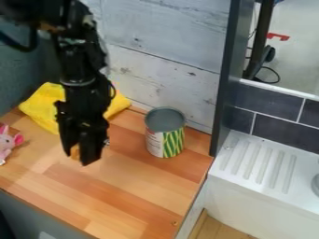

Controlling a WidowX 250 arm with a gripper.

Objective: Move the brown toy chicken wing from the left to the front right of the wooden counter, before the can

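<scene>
Tool (pixel 82 148) over the desk (pixel 118 186), in front of the soft-looking yellow cloth (pixel 42 106); whether it is clenched, released or grasping the orange patch (pixel 74 152) at its tip cannot be told. The open can (pixel 165 140) stands upright at view centre, near the wall (pixel 171 72) and the desk's right edge. Probably light, stiff and slick, it suits a hold across the rim; room for moving is widest toward the front.

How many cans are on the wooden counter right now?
1: the can stands upright, open end up, on the wooden counter, right of the claw in the picture, near the whitish plank wall. Another could be hidden behind the arm or the yellow cloth.
</scene>
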